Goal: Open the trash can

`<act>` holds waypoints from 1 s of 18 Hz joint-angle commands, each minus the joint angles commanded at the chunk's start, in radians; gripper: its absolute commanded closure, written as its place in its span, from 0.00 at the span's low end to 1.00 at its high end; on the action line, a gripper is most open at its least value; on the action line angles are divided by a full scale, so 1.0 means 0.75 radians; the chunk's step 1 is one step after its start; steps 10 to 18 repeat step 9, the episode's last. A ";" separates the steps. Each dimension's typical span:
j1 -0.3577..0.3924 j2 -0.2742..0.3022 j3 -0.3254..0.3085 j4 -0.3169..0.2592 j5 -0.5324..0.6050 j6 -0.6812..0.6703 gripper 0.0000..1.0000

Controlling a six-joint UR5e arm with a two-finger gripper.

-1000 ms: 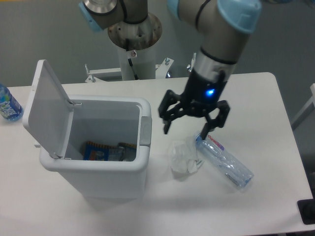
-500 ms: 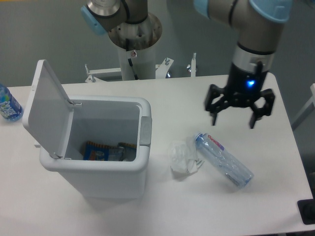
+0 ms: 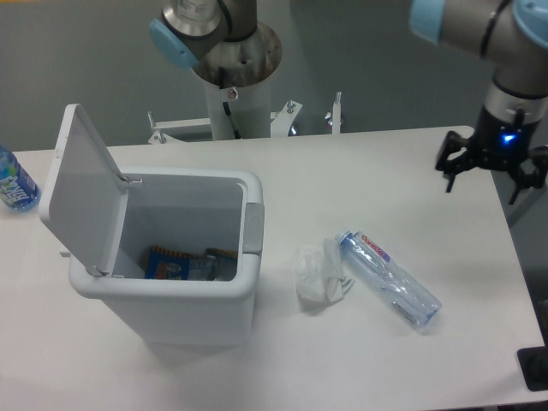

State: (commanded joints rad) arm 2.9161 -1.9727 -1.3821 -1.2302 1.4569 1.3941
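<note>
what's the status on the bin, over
Gripper open, empty, at the table's right edge. Bin lid up, wrappers inside. Bottle and crumpled wrap beside the bin, nothing blocking.

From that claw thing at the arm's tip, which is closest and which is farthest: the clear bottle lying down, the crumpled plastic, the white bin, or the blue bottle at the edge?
From the end effector, at the table's right edge:
1. Clear bottle, lying right of centre.
2. Crumpled plastic, just left of that bottle.
3. Trash can, lid up, on the left half.
4. Blue bottle, at the far left edge.
</note>
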 joint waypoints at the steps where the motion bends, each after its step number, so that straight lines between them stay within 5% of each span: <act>1: 0.000 -0.006 0.002 -0.002 0.033 0.033 0.00; 18: -0.006 -0.008 -0.014 0.006 0.045 0.111 0.00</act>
